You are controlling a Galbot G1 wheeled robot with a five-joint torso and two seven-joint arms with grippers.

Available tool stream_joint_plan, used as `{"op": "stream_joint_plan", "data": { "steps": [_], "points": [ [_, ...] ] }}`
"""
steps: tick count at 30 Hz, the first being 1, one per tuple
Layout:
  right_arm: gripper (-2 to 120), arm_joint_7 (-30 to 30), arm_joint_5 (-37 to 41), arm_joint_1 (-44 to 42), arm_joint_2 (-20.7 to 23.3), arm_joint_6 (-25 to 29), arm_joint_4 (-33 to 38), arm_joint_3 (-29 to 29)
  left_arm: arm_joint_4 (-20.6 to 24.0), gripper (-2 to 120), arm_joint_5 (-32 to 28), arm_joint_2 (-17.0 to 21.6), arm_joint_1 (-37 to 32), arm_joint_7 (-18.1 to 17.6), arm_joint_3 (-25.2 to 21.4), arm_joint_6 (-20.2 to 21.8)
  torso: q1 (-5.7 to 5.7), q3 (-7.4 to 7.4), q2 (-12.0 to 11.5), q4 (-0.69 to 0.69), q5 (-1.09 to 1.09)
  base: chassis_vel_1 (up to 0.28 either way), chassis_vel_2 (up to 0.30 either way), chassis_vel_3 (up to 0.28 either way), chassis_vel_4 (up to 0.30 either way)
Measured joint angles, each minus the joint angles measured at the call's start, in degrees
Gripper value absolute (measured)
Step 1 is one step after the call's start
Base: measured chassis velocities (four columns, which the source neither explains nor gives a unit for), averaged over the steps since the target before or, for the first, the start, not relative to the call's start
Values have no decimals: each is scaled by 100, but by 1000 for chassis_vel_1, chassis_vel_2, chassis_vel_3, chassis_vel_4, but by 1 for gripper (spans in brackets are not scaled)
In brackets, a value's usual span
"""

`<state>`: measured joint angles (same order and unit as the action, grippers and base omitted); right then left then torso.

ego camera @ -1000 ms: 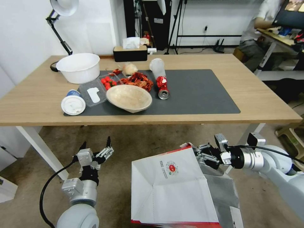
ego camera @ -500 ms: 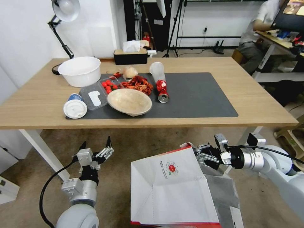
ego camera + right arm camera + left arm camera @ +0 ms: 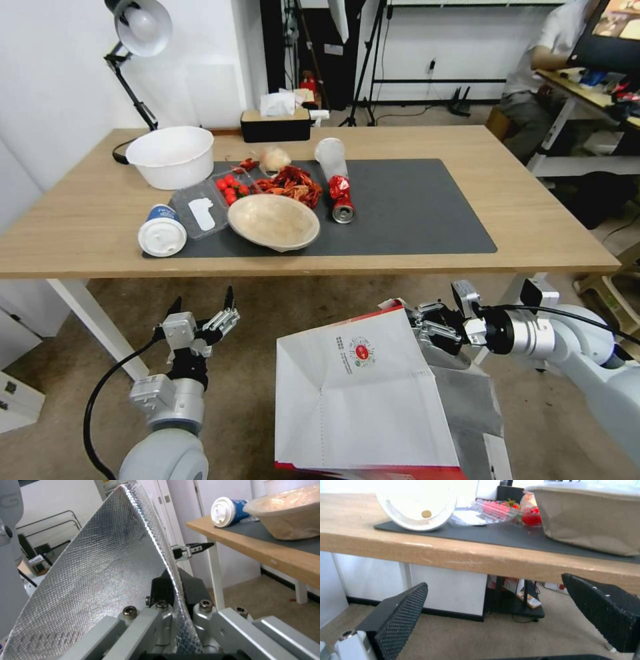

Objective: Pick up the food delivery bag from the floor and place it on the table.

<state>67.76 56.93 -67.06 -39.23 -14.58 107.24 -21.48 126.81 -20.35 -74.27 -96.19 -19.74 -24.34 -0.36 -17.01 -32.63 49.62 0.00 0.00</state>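
The food delivery bag [image 3: 360,393], white with a small round red logo and a red base band, hangs low in front of me, off the carpet floor [image 3: 280,307]. My right gripper [image 3: 427,328] is shut on its upper rim. In the right wrist view the fingers [image 3: 163,590] pinch the silver foil lining [image 3: 100,575]. Ahead stands the table [image 3: 533,207] with its dark grey mat [image 3: 413,200], its front edge higher than the bag's rim. My left gripper [image 3: 203,313] is open and holds nothing, just below the table's edge [image 3: 480,560].
Crowding the mat's left half are a beige bowl [image 3: 273,220], a lying paper cup [image 3: 162,232], a red can [image 3: 341,200] and food scraps. Its right half is bare. A white table leg [image 3: 93,313] stands near my left arm.
The head camera has shifted: the table sits lower in the picture than before. The bag and both grippers keep their places in the view, with the right gripper's grip unchanged.
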Motion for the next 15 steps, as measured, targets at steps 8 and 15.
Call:
{"op": "stream_joint_plan", "data": {
  "steps": [8, 15],
  "points": [
    [0, -2, 0, 0, -3, 2, 0, 4, 0, 100, 3, -5, 1, 5, 3, 0, -82, -110, 195, 0, 0, 0, 0, 0, 0],
    [0, -3, 0, -8, -1, 6, 0, 4, 4, 100, -1, -5, -3, 6, 3, 1, -171, -228, 401, 0, 0, 0, 0, 0, 0]
  ]
}}
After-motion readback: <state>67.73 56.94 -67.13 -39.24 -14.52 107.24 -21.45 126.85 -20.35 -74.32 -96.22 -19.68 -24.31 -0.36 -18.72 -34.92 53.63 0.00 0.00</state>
